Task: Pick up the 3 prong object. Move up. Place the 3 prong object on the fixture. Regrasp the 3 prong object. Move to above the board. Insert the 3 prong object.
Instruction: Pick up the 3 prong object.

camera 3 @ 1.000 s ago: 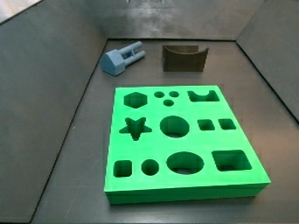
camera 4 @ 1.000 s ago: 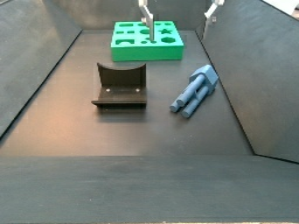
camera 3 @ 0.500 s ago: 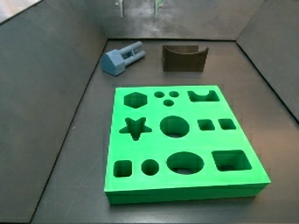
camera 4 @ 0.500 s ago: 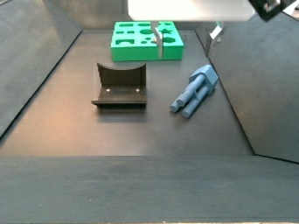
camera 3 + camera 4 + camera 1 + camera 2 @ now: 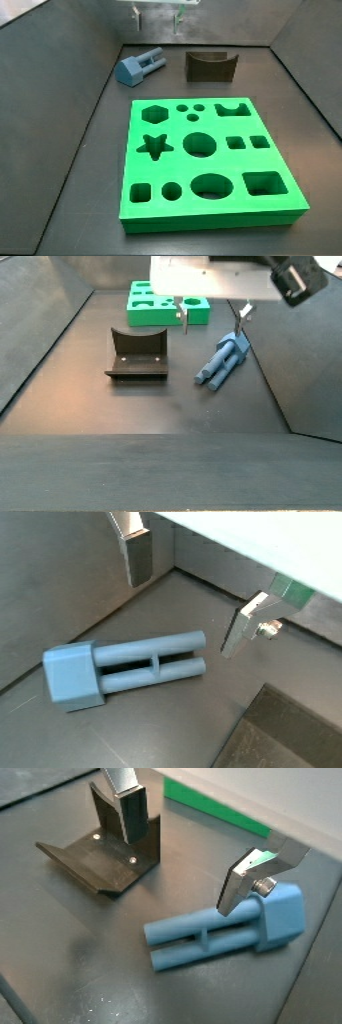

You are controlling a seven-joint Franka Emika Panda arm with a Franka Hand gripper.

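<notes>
The 3 prong object, a light blue-grey peg, lies flat on the dark floor in both wrist views [image 5: 127, 672] [image 5: 227, 933] and both side views [image 5: 139, 65] [image 5: 223, 358]. My gripper [image 5: 187, 597] [image 5: 185, 853] is open and empty, hovering above the peg's prong end without touching it. In the side views the gripper [image 5: 156, 18] [image 5: 211, 318] hangs above the peg. The dark brown fixture [image 5: 107, 853] [image 5: 210, 65] [image 5: 136, 354] stands beside the peg. The green board [image 5: 207, 160] [image 5: 150, 301] lies apart from them, partly hidden by my arm in a side view.
Grey walls enclose the floor on all sides [image 5: 80, 50]. The peg lies close to one wall [image 5: 274, 366]. A strip of the green board's edge shows in one wrist view [image 5: 214, 813] [image 5: 301, 592].
My gripper has come down from the top of the scene and now hangs lower over the peg. The peg, fixture and board have not moved.
</notes>
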